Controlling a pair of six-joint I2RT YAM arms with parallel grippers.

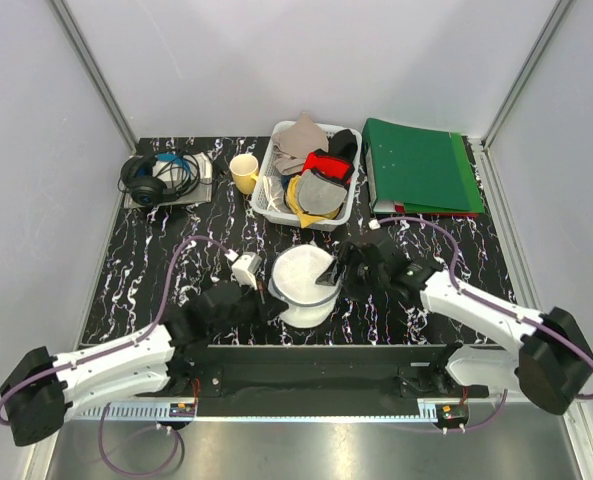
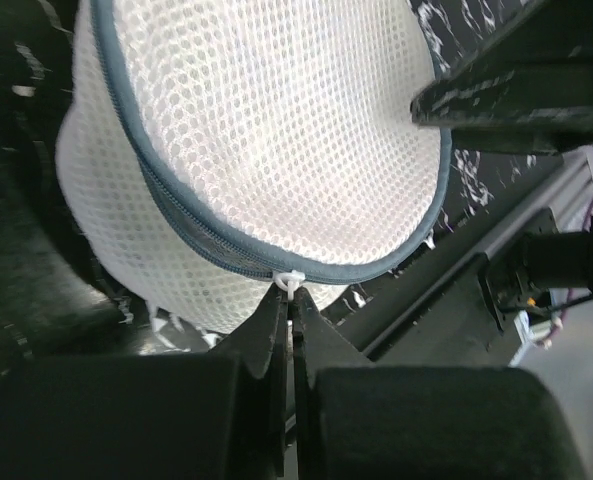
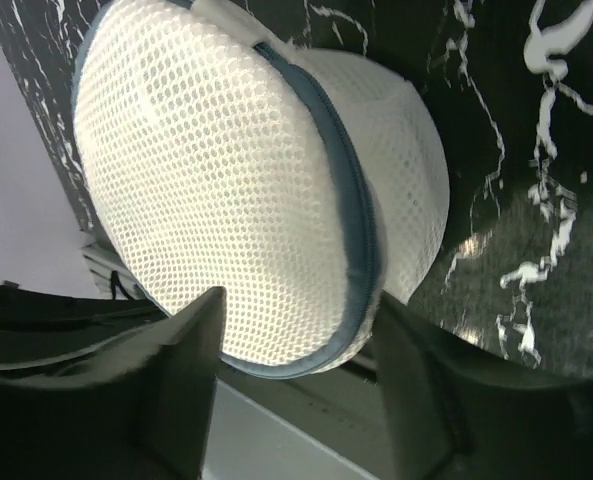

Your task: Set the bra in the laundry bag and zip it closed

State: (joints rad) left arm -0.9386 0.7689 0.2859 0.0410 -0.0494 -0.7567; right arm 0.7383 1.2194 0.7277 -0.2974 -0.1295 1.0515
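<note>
Left end effector (image 2: 288,305) pinched shut on zip pull (image 2: 289,282), lower centre; right end effector (image 3: 306,390) wide, straddling laundry bag (image 3: 226,180). Draw along rim, steadily.

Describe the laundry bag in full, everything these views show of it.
The laundry bag is a round, drum-shaped pouch of white honeycomb mesh, bulging as if filled, with a grey-blue zip round its rim that is still partly open beside its pull. It lies on the black marbled table near the front edge, between the arms. The left gripper has its jaws shut on the small white zip pull; the right gripper straddles the opposite edge, jaws open.
</note>
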